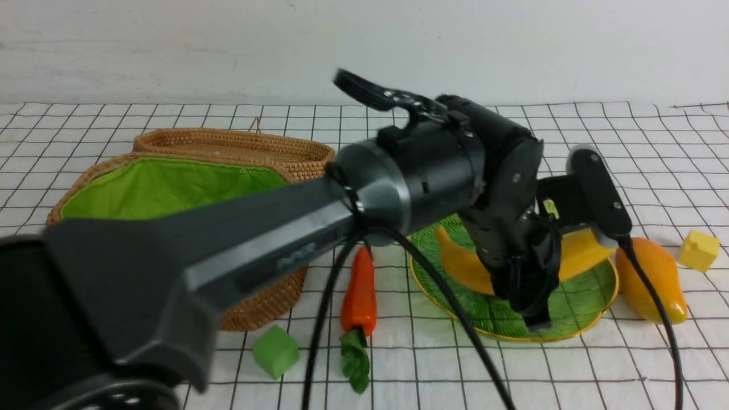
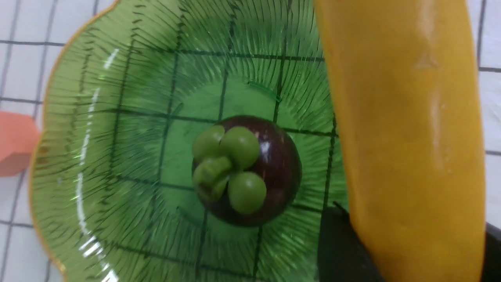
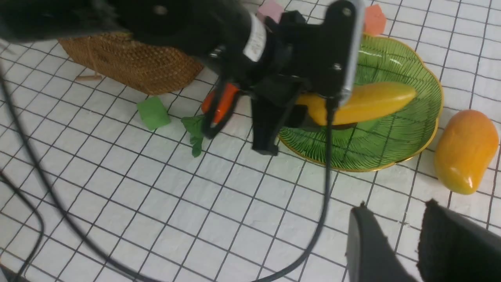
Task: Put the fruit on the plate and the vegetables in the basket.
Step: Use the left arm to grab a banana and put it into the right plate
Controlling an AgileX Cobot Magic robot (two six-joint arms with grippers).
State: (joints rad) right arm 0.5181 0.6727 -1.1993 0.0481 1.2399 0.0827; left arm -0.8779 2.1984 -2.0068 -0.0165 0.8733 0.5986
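In the front view the left gripper (image 1: 535,310) pointed down over the plate (image 1: 569,327), which sat at 4 o'clock from the middle of the scene. The banana (image 1: 461,265) ran crosswise behind the gripper, its ends showing at 9 and 3 o'clock of it. The mango (image 1: 652,279) lay on the checked cloth (image 1: 626,370) just past the plate's rim at 3 o'clock, with a yellow cube (image 1: 699,249) at 1 o'clock of it. The carrot (image 1: 359,290) lay at 9 o'clock of the plate, leaves toward 6. The basket (image 1: 228,142) stood open at 10 o'clock of the carrot, and a green cube (image 1: 275,350) sat at the basket's 6 o'clock.

In the left wrist view the banana filled the gap between the two dark fingers (image 2: 336,250), one pressed to each side: they were clamped on it. The mangosteen (image 2: 274,168) sat at the plate's centre, beside the banana and clear of the fingers. An orange cube (image 2: 13,141) sat just outside the rim.

In the right wrist view the right gripper (image 3: 397,205) had its fingers (image 3: 372,250) parted with only cloth between them. The mango lay apart from their tips. The banana sat over the plate with the dark mangosteen showing beneath. Whether it touched the glass could not be told.
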